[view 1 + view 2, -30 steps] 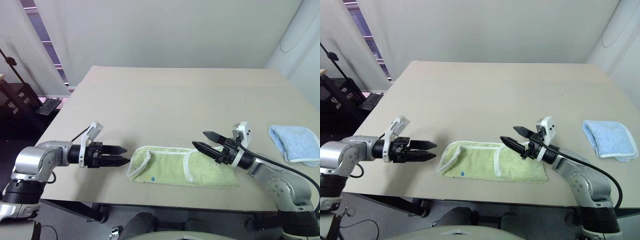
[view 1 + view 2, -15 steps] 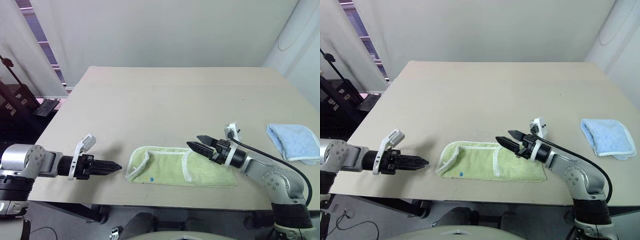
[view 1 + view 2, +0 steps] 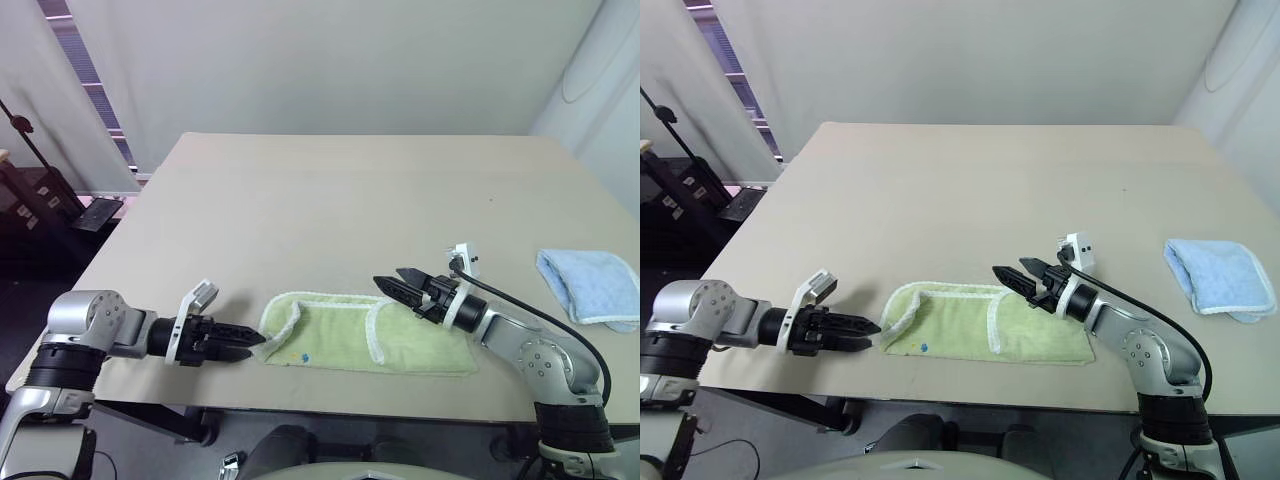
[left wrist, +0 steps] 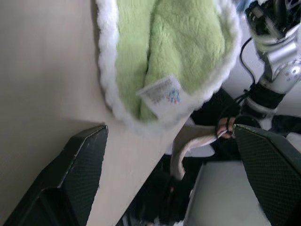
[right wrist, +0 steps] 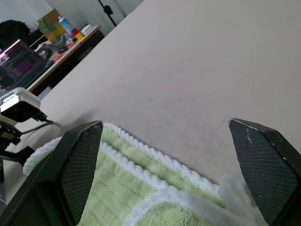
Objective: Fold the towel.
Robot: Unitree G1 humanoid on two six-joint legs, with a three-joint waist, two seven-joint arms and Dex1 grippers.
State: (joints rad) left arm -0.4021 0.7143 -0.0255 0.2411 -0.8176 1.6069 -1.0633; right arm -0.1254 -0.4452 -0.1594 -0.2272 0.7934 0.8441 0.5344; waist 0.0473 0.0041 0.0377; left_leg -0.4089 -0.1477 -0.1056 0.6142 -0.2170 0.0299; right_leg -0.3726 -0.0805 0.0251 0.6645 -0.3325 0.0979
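Observation:
The light green towel (image 3: pixel 340 335) with white edging lies folded into a long strip near the table's front edge. Its small printed label (image 4: pixel 162 92) sits at the left end. My left gripper (image 3: pixel 255 346) is low over the table, open, with its tips at that left end and nothing between the fingers (image 4: pixel 80 179). My right gripper (image 3: pixel 390 280) hovers open just above the towel's far edge, right of its middle. In the right wrist view the towel (image 5: pixel 141 197) lies under and between that gripper's fingers (image 5: pixel 82 160), which hold nothing.
A smaller light blue folded cloth (image 3: pixel 590 285) lies at the right side of the beige table (image 3: pixel 330 200). The table's front edge runs just below the towel. Dark equipment and a stand (image 3: pixel 40 190) are off the table's left side.
My left gripper has sunk toward the table, rolled, and come up to the towel's left end. The right gripper has hardly moved. The towel lies as before.

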